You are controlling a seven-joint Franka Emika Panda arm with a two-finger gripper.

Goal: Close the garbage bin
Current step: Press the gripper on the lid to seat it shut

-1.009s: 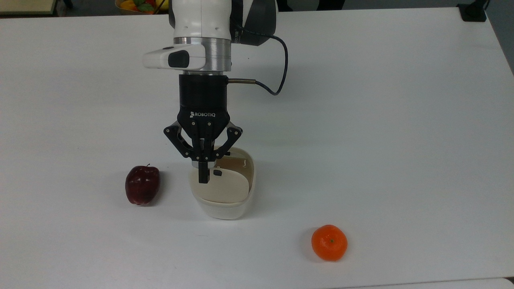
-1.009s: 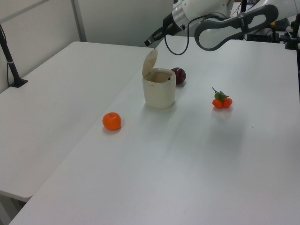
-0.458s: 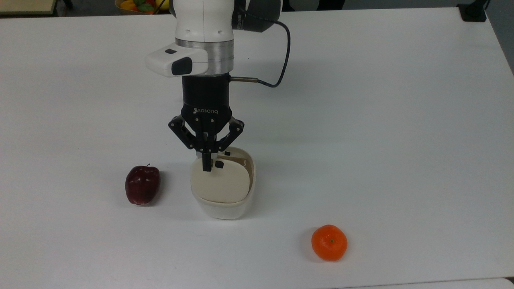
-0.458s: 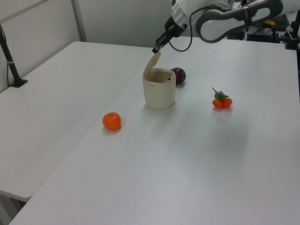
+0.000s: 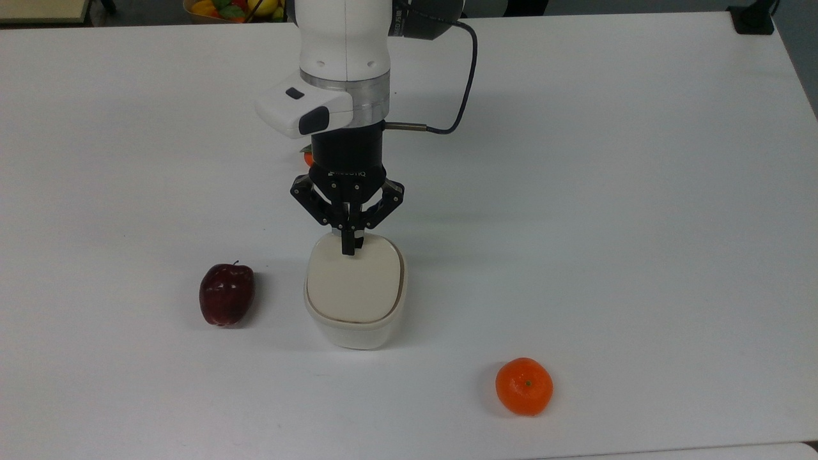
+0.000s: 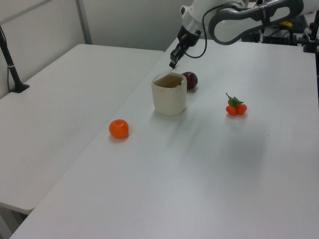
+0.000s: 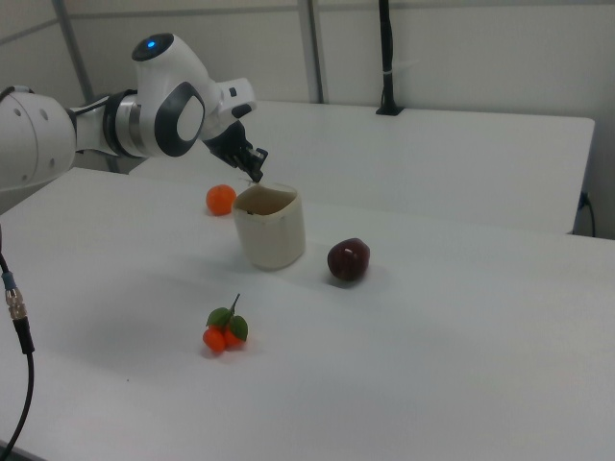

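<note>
The cream-white garbage bin point(image 5: 355, 333) stands mid-table, also seen in the left view point(image 6: 169, 101) and the right view point(image 7: 272, 235). Its beige lid point(image 5: 355, 285) is tilted over the opening, still partly open; in the left view the lid's edge point(image 6: 163, 77) under the gripper is clearly raised. My gripper point(image 5: 348, 248) is shut, its tips pointing down at the lid's edge nearest the arm, where the black mark shows just to their right. It also shows just above the bin's rim in the left view point(image 6: 172, 64) and the right view point(image 7: 256, 176).
A dark red apple point(image 5: 226, 294) sits beside the bin on the top view's left. An orange point(image 5: 524, 386) lies toward the front right. A small tangerine cluster point(image 6: 236, 107) sits behind the arm. A fruit bowl point(image 5: 217, 7) and a black post base point(image 5: 751, 19) stand at the far edge.
The lid has swung from steeply raised to a lower tilt, still partly open. The shut gripper moved toward the arm's side of the bin and followed the lid down.
</note>
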